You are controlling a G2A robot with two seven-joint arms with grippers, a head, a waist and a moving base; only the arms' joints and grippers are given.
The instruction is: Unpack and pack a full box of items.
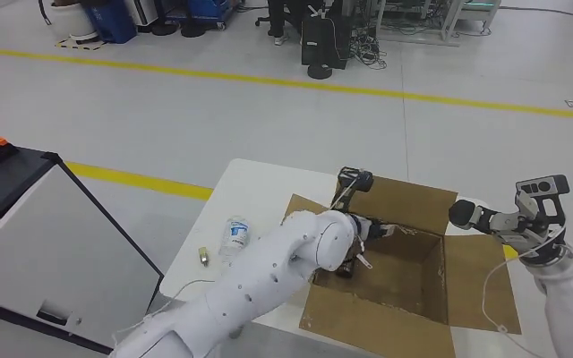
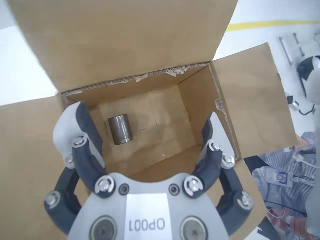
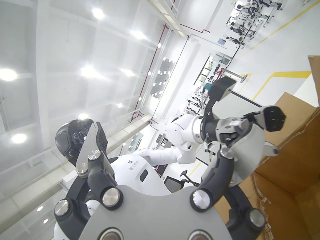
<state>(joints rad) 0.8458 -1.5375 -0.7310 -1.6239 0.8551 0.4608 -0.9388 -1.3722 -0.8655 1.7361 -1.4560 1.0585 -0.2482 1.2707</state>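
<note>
Slippage looks the main risk: the metal cylinder (image 2: 120, 130) lies on its side on the floor of the cardboard box (image 2: 197, 101), toward one side, and it could roll away if the pads close off-centre. The left gripper (image 2: 145, 116) hangs over the opening, fingers spread wide and empty; the finger nearer the cylinder may catch the box wall going down. The right gripper (image 1: 464, 214), likewise spread and empty, sits beside the box. A small bottle (image 1: 236, 234) lies on the table (image 1: 260, 188) outside.
</note>
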